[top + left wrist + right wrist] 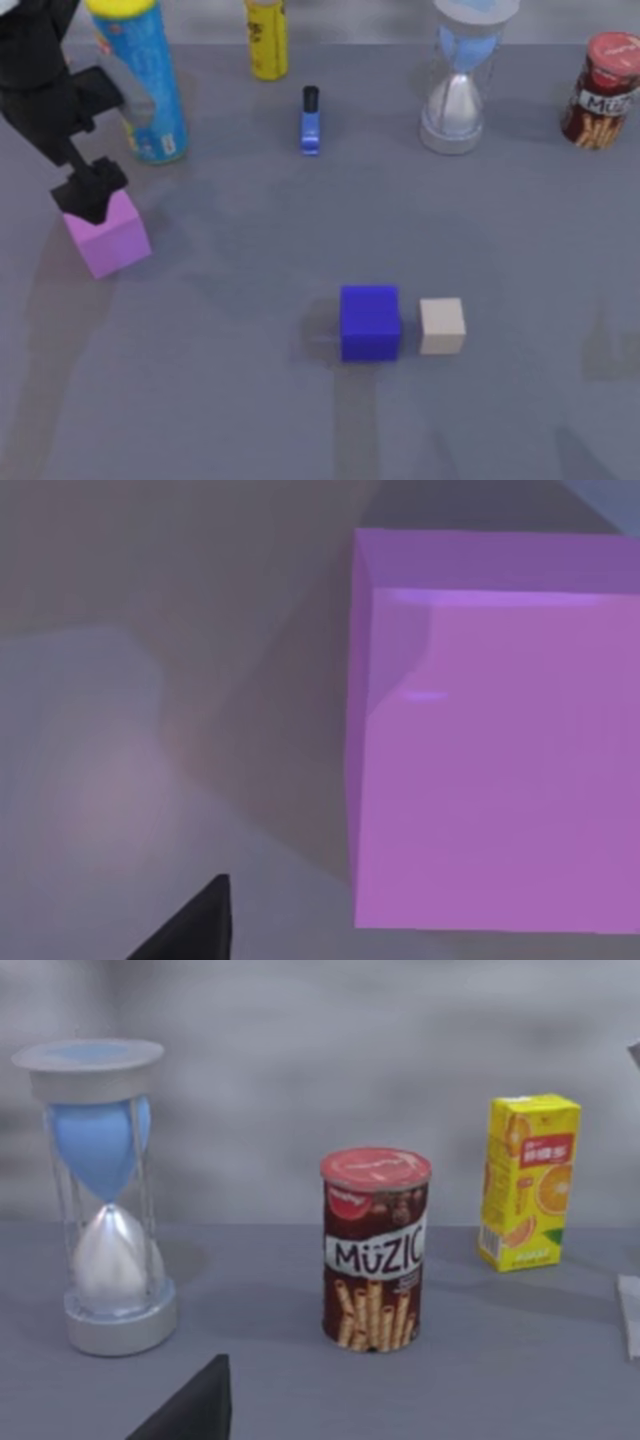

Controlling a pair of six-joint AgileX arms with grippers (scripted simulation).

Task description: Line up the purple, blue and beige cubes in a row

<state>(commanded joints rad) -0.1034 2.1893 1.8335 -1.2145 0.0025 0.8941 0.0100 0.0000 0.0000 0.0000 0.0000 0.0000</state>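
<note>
Our left gripper [92, 200] is reaching for the purple cube [110, 238] at far left; whether its claw is clamped, we cannot tell.

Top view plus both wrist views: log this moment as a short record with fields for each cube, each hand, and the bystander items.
purple cube: near the table's left edge, apart from the other two cubes
blue cube: centre front, beside the beige cube
beige cube: just right of the blue cube, small gap between
left hand: over the purple cube's far top edge; grip not visible
right hand: out of the top view
row: two of three cubes lined up
bystanders: hourglass, snack can, small blue bottle
</note>
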